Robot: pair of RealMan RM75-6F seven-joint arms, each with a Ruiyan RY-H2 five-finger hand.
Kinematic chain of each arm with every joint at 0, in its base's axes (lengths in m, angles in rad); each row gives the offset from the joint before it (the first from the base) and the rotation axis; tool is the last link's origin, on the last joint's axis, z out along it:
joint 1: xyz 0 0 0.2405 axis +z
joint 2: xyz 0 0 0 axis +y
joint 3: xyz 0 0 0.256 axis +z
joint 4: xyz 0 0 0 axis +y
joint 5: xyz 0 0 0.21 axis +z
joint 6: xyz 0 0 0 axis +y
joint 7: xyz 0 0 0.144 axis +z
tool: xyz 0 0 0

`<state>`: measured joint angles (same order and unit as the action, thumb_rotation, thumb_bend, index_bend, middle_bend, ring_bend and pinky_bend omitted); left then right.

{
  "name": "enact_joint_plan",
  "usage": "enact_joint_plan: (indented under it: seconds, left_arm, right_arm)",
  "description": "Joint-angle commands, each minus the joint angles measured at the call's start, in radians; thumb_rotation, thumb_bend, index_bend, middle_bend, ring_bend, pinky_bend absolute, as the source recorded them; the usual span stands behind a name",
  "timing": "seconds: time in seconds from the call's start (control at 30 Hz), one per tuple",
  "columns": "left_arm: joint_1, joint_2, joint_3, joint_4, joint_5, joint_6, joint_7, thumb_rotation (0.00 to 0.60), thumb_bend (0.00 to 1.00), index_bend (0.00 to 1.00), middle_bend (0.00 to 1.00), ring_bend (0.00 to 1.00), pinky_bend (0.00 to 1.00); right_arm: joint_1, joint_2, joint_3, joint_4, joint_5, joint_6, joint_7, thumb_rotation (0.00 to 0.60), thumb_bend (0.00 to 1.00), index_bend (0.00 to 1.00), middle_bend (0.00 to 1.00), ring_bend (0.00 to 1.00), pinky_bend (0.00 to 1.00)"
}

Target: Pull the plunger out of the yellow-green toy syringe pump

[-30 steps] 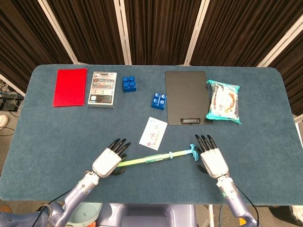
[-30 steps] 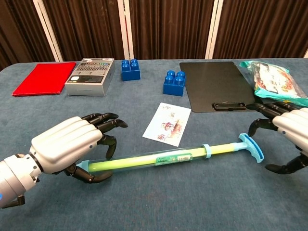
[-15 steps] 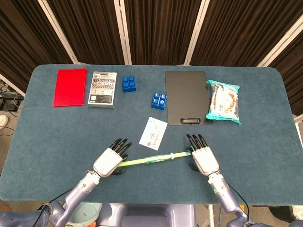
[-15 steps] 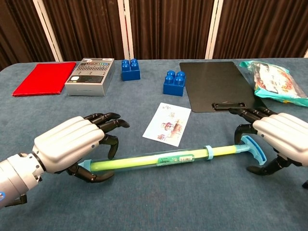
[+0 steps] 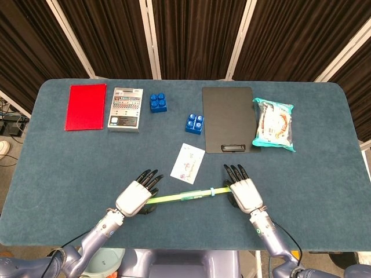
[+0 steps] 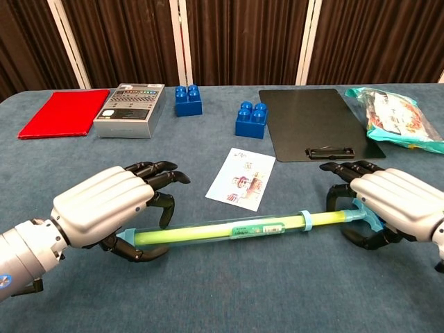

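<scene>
Yellow-green toy syringe pump (image 6: 222,230) lay lengthwise across the near edge of the blue felt table (image 5: 324,150), and we had both of our hands on it. Our left hand (image 6: 104,208) curled over the barrel's left end, dark fingers wrapped around and under the clear tube. Our right hand (image 6: 392,205) cupped the light-blue T-handle of the plunger (image 6: 331,218), fingers hooked around it; the pale green rod showed between the barrel's blue collar and that handle. A small label ran along the barrel, its print too fine for us to read.

Just beyond the pump lay a picture card (image 6: 241,177) with a cartoon figure, its text illegible. Farther back sat two blue toy bricks (image 6: 252,119), one beside the black clipboard (image 6: 316,125), the other (image 6: 188,100) near a grey box (image 6: 130,109) with rows of coloured markings we could not make out. A red folder (image 6: 64,112) lay at far left, a teal-edged snack packet (image 6: 394,118) at far right, its lettering unreadable.
</scene>
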<state>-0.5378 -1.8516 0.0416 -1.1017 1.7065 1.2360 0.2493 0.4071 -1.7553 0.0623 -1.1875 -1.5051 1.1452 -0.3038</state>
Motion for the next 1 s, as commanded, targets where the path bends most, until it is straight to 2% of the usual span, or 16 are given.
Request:
enact_joint_plan:
  seconds: [0.03,0.27,0.37,0.67,1.0]
  left_arm:
    - [0.000,0.002,0.001,-0.002,0.006,0.011,-0.002,0.600,0.46,0.61,0.12,0.06,0.13]
    - [0.005,0.009,0.005,-0.004,0.015,0.034,-0.001,0.600,0.46,0.62,0.12,0.06,0.13]
    - [0.008,0.013,0.008,-0.007,0.019,0.042,0.002,0.600,0.46,0.62,0.12,0.06,0.13]
    - [0.018,0.035,0.016,-0.034,0.035,0.074,0.008,0.600,0.46,0.62,0.12,0.06,0.13]
    - [0.038,0.094,0.040,-0.106,0.084,0.145,0.009,0.600,0.46,0.62,0.13,0.06,0.13]
  right_arm:
    - [0.003,-0.006,0.001,0.015,0.010,-0.006,0.010,0.600,0.28,0.48,0.03,0.00,0.05]
    - [0.001,-0.018,0.004,0.073,0.016,0.011,0.045,0.600,0.33,0.72,0.12,0.00,0.08]
    - [0.001,-0.014,0.013,0.085,0.020,0.024,0.056,0.600,0.36,0.77,0.15,0.00,0.08]
    - [-0.002,0.036,0.038,0.034,0.029,0.068,0.016,0.600,0.37,0.82,0.19,0.00,0.09]
    - [-0.015,0.123,0.068,-0.077,0.063,0.103,-0.053,0.600,0.33,0.82,0.19,0.01,0.09]
